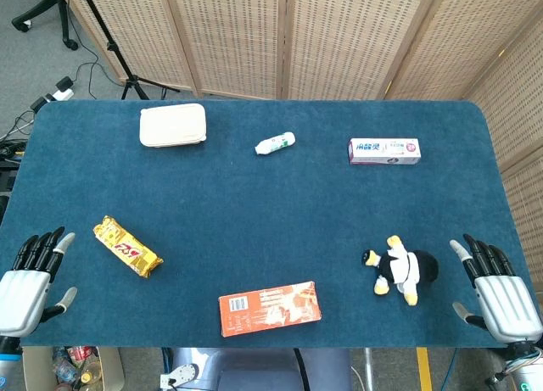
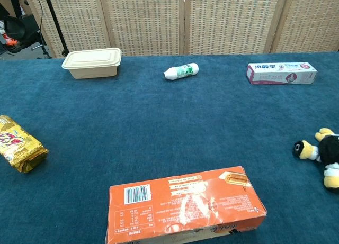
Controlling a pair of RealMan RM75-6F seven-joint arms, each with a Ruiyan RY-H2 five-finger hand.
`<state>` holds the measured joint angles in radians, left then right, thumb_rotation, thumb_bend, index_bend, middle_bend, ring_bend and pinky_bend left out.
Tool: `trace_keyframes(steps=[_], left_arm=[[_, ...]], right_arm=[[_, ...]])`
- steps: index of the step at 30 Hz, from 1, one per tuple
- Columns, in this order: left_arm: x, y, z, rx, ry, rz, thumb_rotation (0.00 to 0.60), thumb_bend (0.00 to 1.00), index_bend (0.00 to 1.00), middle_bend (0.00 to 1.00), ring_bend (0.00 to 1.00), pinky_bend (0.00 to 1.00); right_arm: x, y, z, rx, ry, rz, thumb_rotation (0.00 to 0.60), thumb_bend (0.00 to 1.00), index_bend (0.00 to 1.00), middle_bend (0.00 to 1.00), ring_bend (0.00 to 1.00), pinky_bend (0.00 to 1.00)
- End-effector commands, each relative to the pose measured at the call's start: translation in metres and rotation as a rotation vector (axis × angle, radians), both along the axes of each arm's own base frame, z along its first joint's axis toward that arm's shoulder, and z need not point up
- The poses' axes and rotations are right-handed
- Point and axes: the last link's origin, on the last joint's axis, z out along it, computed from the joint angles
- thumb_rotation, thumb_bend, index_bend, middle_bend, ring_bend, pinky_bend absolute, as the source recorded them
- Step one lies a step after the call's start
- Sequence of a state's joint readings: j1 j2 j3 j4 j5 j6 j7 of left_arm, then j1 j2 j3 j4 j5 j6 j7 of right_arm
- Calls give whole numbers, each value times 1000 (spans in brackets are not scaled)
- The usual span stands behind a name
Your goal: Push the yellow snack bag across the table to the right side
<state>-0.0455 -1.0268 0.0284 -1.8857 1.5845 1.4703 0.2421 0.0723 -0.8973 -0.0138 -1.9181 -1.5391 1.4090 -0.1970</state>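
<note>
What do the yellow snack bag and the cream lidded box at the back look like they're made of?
The yellow snack bag looks like thin, glossy plastic or foil film: it is crinkled and catches highlights. The cream lidded box seems matte and rigid, likely molded pulp or foam; its surface is dull with soft rounded edges, so which one stays uncertain.

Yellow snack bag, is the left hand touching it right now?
No, the left hand is held open above the table edge, apart from the yellow snack bag.
</note>
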Motion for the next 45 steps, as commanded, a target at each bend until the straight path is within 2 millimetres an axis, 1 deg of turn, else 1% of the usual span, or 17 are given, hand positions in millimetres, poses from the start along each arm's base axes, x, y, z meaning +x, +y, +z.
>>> trace_keyframes(steps=[1,16,22,35,40,45], left_arm=[[0,0,0,-1,0,2,600,297,0,0,0,6],[0,1,-2,-1,3,-1,600,298,0,0,0,6],[1,1,0,2,-2,-6,600,298,0,0,0,6],[2,1,-3,-30,6,4,600,299,0,0,0,6],[2,3,-5,-56,2,19,600,298,0,0,0,6],[-3,8,-4,-142,49,73,600,298,0,0,0,6]], right_arm=[[0,-1,0,-1,-2,-1,600,235,11,0,0,79],[5,0,10,-59,-21,33,600,234,11,0,0,79],[5,1,12,-69,-22,30,600,234,11,0,0,79],[2,1,16,-75,-32,23,600,234,11,0,0,79],[1,0,17,-79,-34,17,600,234,11,0,0,79],[1,0,18,-83,-36,18,600,234,11,0,0,79]])
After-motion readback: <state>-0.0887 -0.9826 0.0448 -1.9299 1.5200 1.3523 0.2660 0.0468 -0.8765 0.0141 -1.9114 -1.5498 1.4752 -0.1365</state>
